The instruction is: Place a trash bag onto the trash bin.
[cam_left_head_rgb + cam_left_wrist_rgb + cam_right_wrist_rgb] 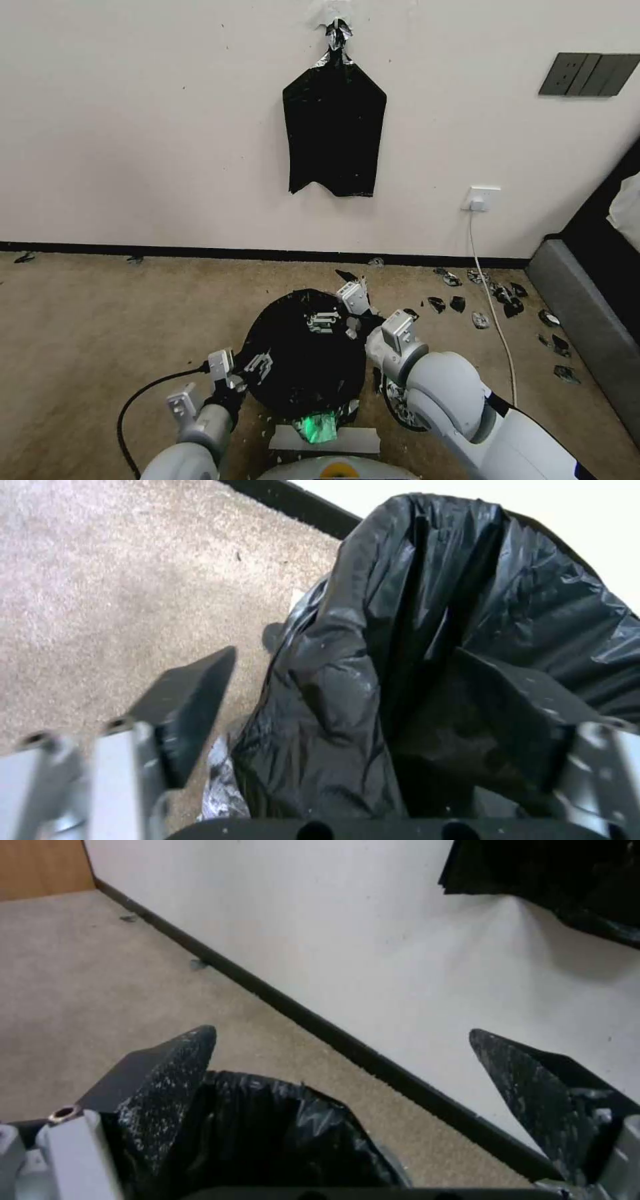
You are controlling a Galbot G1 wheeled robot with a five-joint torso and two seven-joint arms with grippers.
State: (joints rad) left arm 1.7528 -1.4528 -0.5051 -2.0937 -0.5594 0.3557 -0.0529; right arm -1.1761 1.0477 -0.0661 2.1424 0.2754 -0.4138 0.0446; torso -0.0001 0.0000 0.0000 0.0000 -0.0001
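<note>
We see the bag (303, 353) draped over the bin on the carpet (100, 320). The left gripper (340, 700) straddles its near-left side, fingers wide. The right gripper (340, 1055) hovers at its far-right edge, fingers wide too.

The glossy, wrinkled black trash bag (303, 350) is draping over the round trash bin, covering it, near the wall's baseboard (200, 253).

readable txt: none | labels/brands: none | nrs/signs: none | checked: head view, left wrist view, right wrist view
</note>
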